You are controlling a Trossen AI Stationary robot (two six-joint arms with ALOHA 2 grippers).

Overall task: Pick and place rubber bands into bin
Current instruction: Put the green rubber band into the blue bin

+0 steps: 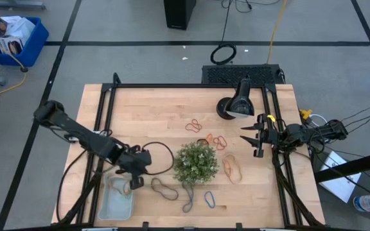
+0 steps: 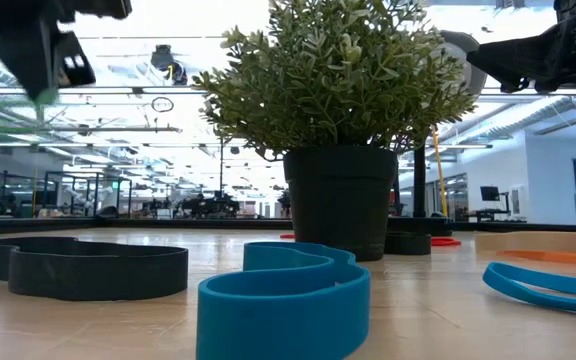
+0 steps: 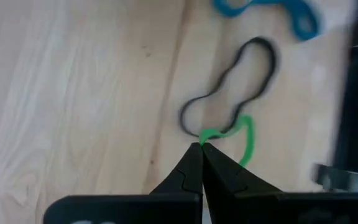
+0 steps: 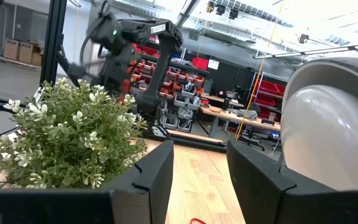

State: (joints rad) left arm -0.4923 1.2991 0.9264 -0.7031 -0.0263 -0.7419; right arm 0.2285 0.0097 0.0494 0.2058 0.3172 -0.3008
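My left gripper [image 1: 132, 184] hangs above the far right corner of the pale light-blue bin [image 1: 114, 204] and is shut on a green rubber band [image 3: 246, 142]. More rubber bands lie flat on the wooden table: orange ones [image 1: 193, 125] [image 1: 218, 141], a tan one [image 1: 231, 168], a dark one [image 1: 164, 188], a grey one [image 1: 188, 200] and a blue one [image 1: 209, 200]. The dark band [image 3: 232, 93] and the blue band [image 3: 272, 9] show past my left fingers. My right gripper [image 1: 255, 138] is open and empty, right of the plant, above the table. My left gripper pinches the green band at one end of its loop [image 3: 210, 134] between its two fingertips. The fingers point down toward the table. The rest of the loop hangs slack beyond the fingertips, clear of the table.
A potted green plant [image 1: 196, 162] stands mid-table between the arms, with bands around it. A black-based lamp with a white dome [image 1: 236, 106] stands at the far right, close to my right gripper. A black frame runs along the table's edges [image 1: 105, 109].
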